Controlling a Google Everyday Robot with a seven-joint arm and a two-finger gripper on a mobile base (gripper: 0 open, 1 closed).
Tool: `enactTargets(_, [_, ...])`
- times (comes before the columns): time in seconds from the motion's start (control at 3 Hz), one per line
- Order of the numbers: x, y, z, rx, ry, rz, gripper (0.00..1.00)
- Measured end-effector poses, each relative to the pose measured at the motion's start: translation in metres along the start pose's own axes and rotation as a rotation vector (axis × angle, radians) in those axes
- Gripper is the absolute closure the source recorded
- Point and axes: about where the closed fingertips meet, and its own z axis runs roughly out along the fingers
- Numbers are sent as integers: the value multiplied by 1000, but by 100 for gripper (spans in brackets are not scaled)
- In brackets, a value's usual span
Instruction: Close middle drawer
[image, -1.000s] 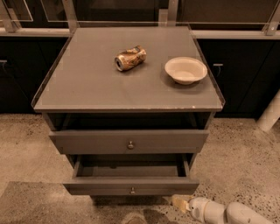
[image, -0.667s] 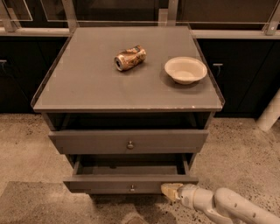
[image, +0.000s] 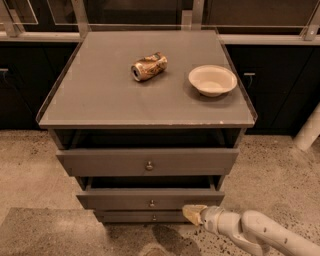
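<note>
The grey cabinet (image: 147, 100) has three drawers. The middle drawer (image: 125, 199) has a plain grey front with a small round knob (image: 152, 203). It stands out a little from the cabinet, with a dark gap above it. My gripper (image: 192, 214), at the end of the white arm (image: 260, 232), sits at the lower right part of the middle drawer's front, against or very close to it. The top drawer (image: 100, 162) also stands out from the cabinet. The bottom drawer (image: 125, 217) shows as a thin strip below.
On the cabinet top lie a crushed can (image: 149, 66) and a white bowl (image: 212, 79). Dark cabinets (image: 280, 80) run behind. A white post (image: 309, 131) stands at the right. Speckled floor (image: 30, 165) lies around the cabinet.
The gripper has moved left and in against the middle drawer's front. The middle drawer has slid part of the way into the cabinet.
</note>
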Motion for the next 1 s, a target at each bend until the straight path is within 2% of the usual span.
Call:
enactTargets(0.33, [-17, -5, 32, -7, -44, -60, 100])
enactTargets(1.0, [-40, -12, 72, -13, -95, -131, 100])
